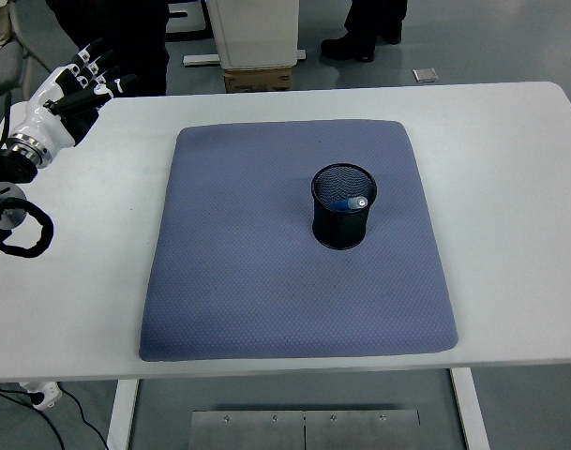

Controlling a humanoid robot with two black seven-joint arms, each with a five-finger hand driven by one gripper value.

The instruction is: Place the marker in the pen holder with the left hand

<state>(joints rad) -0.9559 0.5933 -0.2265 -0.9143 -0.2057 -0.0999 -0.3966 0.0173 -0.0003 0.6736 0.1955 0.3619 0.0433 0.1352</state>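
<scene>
A black mesh pen holder [342,206] stands upright on the blue-grey mat [266,272], right of the mat's middle. Inside it a blue marker [350,202] leans against the wall, its white end cap showing. My left hand [74,86] hovers over the table's far left corner, well away from the holder. Its white and black fingers [96,67] are spread and hold nothing. The right arm does not show.
The white table [510,187] extends around the mat on all sides. Behind the far edge stand a white pedestal [257,33] with a cardboard box and a person's legs and shoes [355,42]. A black cable loop [22,230] hangs off my left arm.
</scene>
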